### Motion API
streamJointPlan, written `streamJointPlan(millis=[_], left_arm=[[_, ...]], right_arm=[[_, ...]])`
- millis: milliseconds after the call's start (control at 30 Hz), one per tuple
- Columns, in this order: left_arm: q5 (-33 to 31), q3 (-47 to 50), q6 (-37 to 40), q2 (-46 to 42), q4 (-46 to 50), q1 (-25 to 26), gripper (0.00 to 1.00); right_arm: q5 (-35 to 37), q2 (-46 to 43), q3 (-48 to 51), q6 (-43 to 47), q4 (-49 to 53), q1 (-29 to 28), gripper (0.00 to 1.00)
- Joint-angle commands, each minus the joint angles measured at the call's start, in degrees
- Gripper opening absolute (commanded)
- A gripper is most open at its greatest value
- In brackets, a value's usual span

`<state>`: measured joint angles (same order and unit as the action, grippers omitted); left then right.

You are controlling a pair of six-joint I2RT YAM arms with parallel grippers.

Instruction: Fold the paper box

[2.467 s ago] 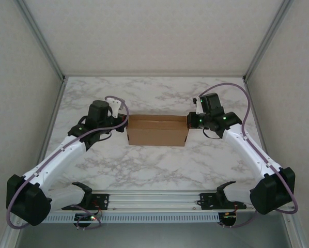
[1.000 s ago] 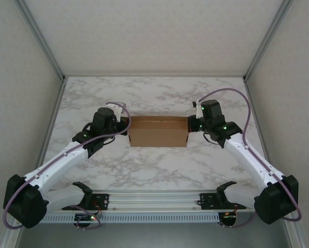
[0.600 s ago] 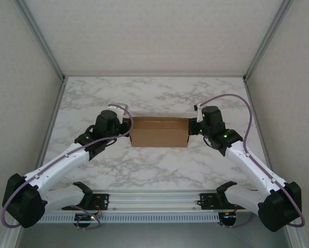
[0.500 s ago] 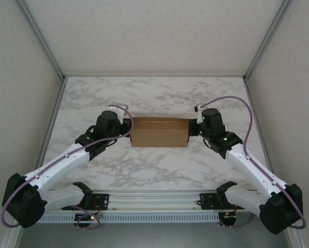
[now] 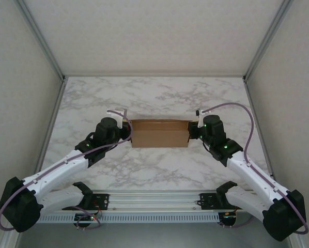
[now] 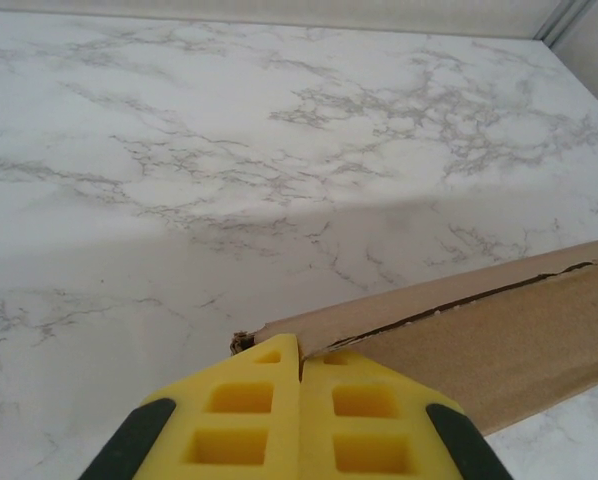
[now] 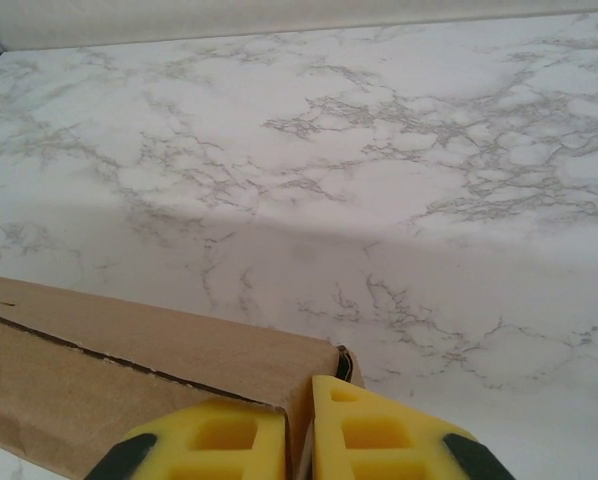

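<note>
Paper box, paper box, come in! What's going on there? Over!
Both shut: left pincer on the paper box at its left end, right pincer at its right end. Box is held above the table. Nothing seen in the way.

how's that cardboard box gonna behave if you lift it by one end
Probably light: the paper box is thin brown cardboard. Likely to flex or spring open, since a dark seam gapes along its top edge. Pushed, it should slide rather than tip, once it's sitting low and wide on the smooth marble table.
</note>
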<state>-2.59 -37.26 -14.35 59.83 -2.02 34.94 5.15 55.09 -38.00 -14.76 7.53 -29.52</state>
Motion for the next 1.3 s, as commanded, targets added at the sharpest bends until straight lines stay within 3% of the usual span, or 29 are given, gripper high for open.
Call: streamJointPlan(millis=[0,167,633,833,1033,1267], left_arm=[[-2.68,3.18,-1.82,-0.03,2.31,1.48,0.0],[-6.43,4.51,-1.38,0.26,1.98,3.66,0.0],[-9.87,4.32,0.99,1.18,2.01,5.91,0.0],[-10.07,3.85,1.25,1.78,2.17,6.27,0.0],[-10.24,3.59,1.42,1.7,2.29,6.46,0.0],[-10.42,3.41,1.6,2.0,2.36,6.63,0.0]], right_arm=[[-0.38,-0.71,0.45,-0.43,0.95,-0.56,0.13],[-2.32,-0.18,0.13,-0.26,1.36,-0.54,0.19],[-13.36,-0.95,-10.74,3.71,8.74,-0.45,0.77],[-11.71,-0.5,-13.77,0.72,10.67,0.3,0.76],[-4.95,3.35,-18.63,-10.14,16.11,3.28,0.53],[-1.6,8.65,-21.94,-13.08,20.03,3.49,0.46]])
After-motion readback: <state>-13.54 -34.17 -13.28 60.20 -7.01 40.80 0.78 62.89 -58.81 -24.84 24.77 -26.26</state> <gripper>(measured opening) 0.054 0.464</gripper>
